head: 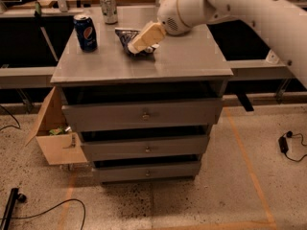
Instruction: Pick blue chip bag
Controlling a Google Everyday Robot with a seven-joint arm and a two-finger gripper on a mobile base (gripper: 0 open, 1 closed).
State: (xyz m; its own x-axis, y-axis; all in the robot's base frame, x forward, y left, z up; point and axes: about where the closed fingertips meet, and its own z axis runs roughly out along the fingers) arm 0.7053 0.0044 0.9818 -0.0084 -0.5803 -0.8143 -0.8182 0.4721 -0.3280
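Note:
The blue chip bag [125, 34] lies crumpled on the grey cabinet top [182, 61], behind the middle, dark blue with silvery patches. My gripper [136, 45] reaches in from the upper right on a white arm. Its cream-coloured end sits right over the bag and hides most of it. A blue Pepsi can [85, 32] stands to the left of the bag.
A silver can [109, 7] stands at the back of the top. The cabinet has three drawers [144, 115]. An open cardboard box [55, 135] sits on the floor at its left. Cables lie on the floor at left and right.

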